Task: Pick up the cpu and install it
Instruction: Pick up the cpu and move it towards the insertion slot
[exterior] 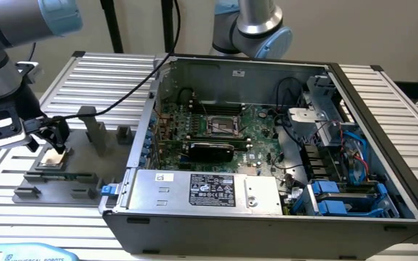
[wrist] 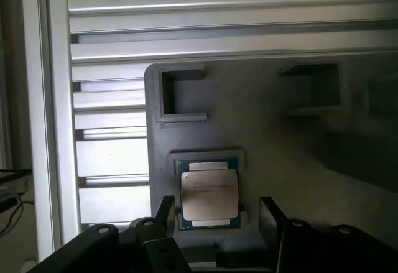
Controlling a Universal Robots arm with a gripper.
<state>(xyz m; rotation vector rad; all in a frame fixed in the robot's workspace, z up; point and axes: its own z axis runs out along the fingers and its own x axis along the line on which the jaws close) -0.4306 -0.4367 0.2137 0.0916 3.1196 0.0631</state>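
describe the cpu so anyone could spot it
On the exterior view's left of the open computer case lies a grey tray. The cpu lies on it, directly below the end effector. It is the only silvery metal square among grey blocks and a thin green memory stick.

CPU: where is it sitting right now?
On the exterior view's left, the cpu lies in a pocket of the grey tray, beside the computer case, directly under the open gripper.
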